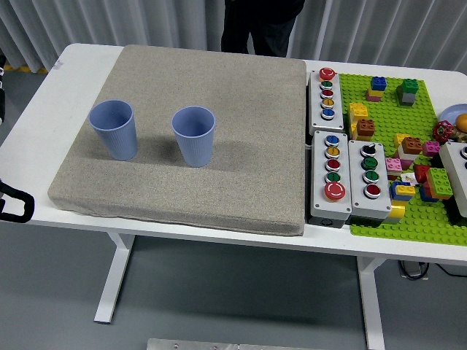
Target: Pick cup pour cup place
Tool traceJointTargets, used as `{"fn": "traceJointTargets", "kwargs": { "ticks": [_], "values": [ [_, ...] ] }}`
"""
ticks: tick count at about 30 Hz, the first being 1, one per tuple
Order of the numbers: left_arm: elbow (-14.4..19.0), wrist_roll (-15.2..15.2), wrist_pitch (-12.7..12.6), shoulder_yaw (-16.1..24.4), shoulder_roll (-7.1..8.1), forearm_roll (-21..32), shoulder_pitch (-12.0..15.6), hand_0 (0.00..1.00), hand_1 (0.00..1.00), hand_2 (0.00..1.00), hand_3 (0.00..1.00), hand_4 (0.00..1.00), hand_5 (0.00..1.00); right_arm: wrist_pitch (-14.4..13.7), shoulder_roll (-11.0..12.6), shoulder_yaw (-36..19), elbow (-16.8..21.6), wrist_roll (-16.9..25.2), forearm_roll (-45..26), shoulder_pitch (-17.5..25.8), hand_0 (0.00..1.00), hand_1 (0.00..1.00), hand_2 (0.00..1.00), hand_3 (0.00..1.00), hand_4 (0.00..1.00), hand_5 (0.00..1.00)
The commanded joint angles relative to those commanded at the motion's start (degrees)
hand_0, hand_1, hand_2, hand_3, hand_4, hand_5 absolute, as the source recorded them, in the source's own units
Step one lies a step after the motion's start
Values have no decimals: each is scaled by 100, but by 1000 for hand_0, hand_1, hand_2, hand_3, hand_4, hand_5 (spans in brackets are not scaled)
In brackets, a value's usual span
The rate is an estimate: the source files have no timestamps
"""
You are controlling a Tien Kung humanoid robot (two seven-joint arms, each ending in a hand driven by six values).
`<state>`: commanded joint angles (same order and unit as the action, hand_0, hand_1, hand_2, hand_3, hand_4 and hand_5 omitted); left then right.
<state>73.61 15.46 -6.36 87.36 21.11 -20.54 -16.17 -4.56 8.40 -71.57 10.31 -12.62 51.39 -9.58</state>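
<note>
Two light blue plastic cups stand upright on a grey foam mat [241,95] that covers the left and middle of the white table. The left cup [114,128] is near the mat's left side, and the right cup [194,135] stands about a cup's width to its right. Both look empty from this view. A black part of my left arm [13,205] shows at the picture's left edge, beside the table's near left corner and well away from the cups. My right arm does not show.
Grey button boxes [327,94] [347,178] with coloured buttons sit right of the mat. A green baseplate [423,109] with several toy bricks fills the right end. A person in dark clothes [259,25] stands at the far side.
</note>
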Motion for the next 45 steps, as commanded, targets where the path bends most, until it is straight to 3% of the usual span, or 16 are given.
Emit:
{"fn": "traceJointTargets", "kwargs": {
  "ticks": [3,4,6,9,10,15,16,21,22,27,28,33,34,45],
  "values": [
    [10,-23,-63,-8,-6,-199,3,983,931,997,992,775,998,-2,2,2,0,3,-7,-3,720,682,675,635,140,426],
    [18,-43,-121,-10,-12,-351,6,983,933,997,992,831,998,-1,3,2,0,3,-9,-5,720,682,674,636,140,427],
    [21,-81,-199,-37,-30,-714,15,983,933,997,992,831,998,0,3,-3,0,3,-6,-7,720,682,674,636,140,427],
    [-8,-48,-135,-88,-60,-973,51,983,933,997,992,831,998,1,2,-6,0,1,0,-7,720,682,674,636,140,427],
    [-18,-35,-75,-99,-70,-1020,75,998,972,998,998,988,690,1,1,-8,0,0,2,-6,720,682,674,635,141,428],
    [-18,8,209,-104,-106,-1253,296,998,972,998,998,988,690,-1,0,-13,0,0,1,3,720,682,674,635,141,428],
    [-24,6,279,-107,-114,-1260,354,998,998,998,998,865,262,-1,1,-13,0,1,-2,4,720,682,674,635,141,429],
    [-79,-20,838,-81,-163,-1469,656,998,998,998,998,865,262,14,3,-38,0,-13,65,-5,720,682,674,635,141,429],
    [-101,-30,938,-56,-169,-1512,715,998,998,998,998,590,2,18,3,-42,0,-15,79,0,719,682,674,636,141,428],
    [-116,-130,1145,23,-152,-1857,956,998,998,998,998,590,2,33,8,-57,0,-25,137,23,719,682,674,636,141,428],
    [-111,-141,1155,25,-147,-1899,980,998,998,998,998,520,2,35,8,-60,0,-26,144,26,719,682,674,636,141,429],
    [-59,-210,1174,-11,-126,-2165,1165,998,998,998,998,520,2,44,7,-76,0,-36,191,49,719,682,674,636,141,429],
    [-37,-225,1184,-25,-124,-2206,1200,998,998,998,998,754,6,45,6,-81,0,-38,202,49,719,682,674,636,141,429],
    [105,-357,1173,-233,-96,-2619,1314,998,998,998,998,785,33,42,7,-71,0,-27,147,8,719,682,674,635,141,427]
  ]
}}
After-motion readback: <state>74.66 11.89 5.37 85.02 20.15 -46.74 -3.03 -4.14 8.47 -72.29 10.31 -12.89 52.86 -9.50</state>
